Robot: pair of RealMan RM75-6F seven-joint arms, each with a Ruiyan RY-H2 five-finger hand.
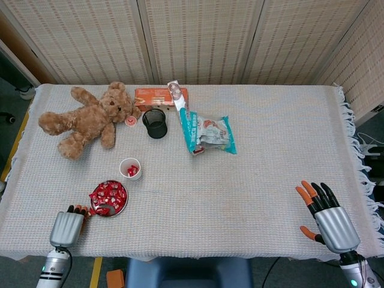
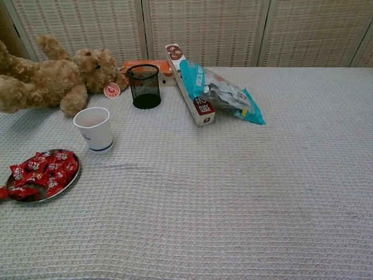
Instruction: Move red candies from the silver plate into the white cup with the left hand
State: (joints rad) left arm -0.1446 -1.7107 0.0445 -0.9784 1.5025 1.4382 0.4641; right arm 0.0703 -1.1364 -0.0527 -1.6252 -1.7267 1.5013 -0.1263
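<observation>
Both hands, left hand (image 1: 66,227) and right hand (image 1: 329,221), are built w/ a smooth silver-grey back plate and black fingers tipped in orange. Below the left, a silver wrist section w/ black rings is seen.

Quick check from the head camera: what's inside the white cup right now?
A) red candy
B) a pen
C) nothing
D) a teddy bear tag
A: the head view looks down into the white cup and shows red candy at its bottom, beyond the silver plate.
</observation>
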